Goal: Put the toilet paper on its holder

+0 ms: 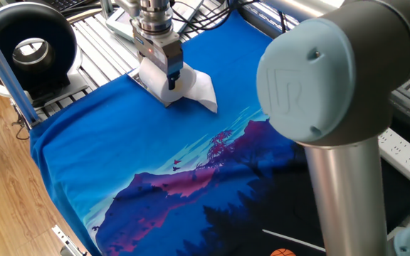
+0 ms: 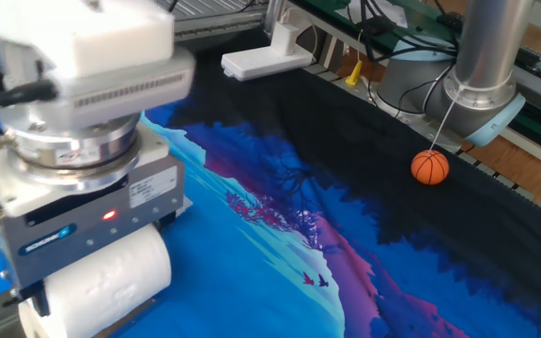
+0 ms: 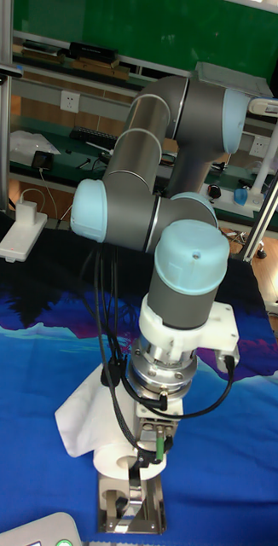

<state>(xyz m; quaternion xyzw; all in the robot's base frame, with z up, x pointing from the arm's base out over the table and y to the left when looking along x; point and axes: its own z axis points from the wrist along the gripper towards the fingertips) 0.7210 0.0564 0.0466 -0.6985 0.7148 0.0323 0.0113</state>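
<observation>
tool (image 3: 145, 465) closed on the toilet paper (image 2: 101, 282) | roll held low, directly above the holder (image 3: 130, 505) plate, loose sheet trailing beside it | step judged: seating | core is best kept aligned with the arm, lowered slowly, released only once seated

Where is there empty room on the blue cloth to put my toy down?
The wide stretch of mountain-picture cloth between the fat white toilet paper roll and the small orange basketball is bare. It is crowded at the corner where the robot's hand holds the roll over the shiny silver metal holder.
</observation>
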